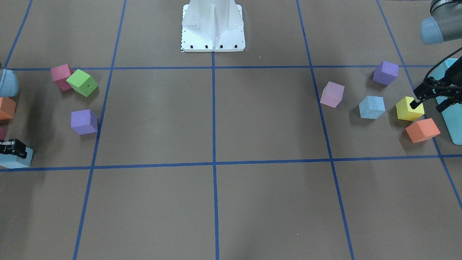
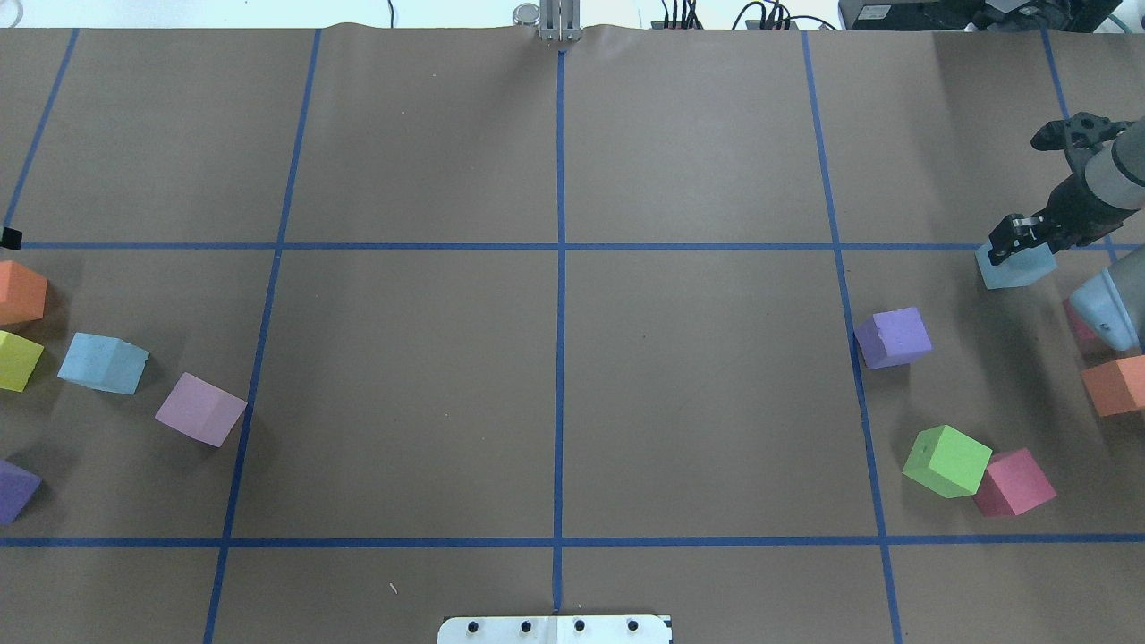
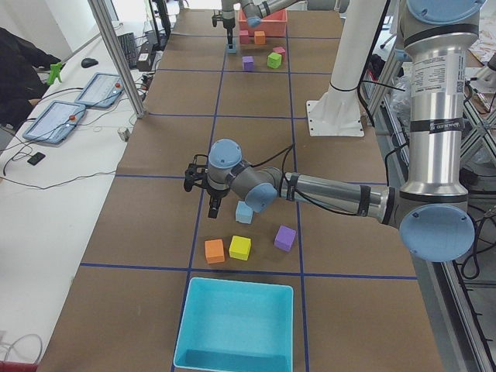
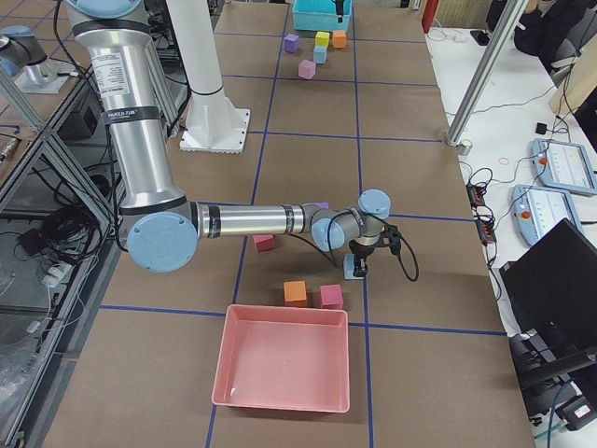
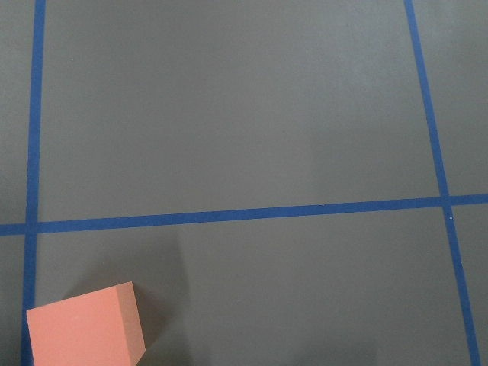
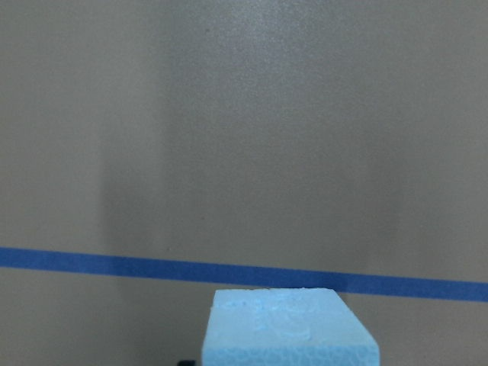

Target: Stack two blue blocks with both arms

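Observation:
One sky-blue block (image 1: 371, 107) lies free on the table between a pale pink cube and a yellow cube (image 1: 409, 108); it also shows in the overhead view (image 2: 103, 362). My left gripper (image 1: 428, 105) hovers open above the yellow and orange cubes, beside that block and apart from it. The left wrist view holds only an orange cube (image 5: 84, 324) and bare table. The second sky-blue block (image 2: 1017, 266) is at the far right edge, between the jaws of my right gripper (image 2: 1015, 240). It fills the bottom of the right wrist view (image 6: 290, 332).
A turquoise box (image 1: 453, 119) stands at my left table end, a pink tray (image 4: 284, 369) at my right end. Purple (image 2: 893, 338), green (image 2: 946, 461), red and orange cubes lie near the right arm. The white base (image 1: 213, 25) stands at mid-table.

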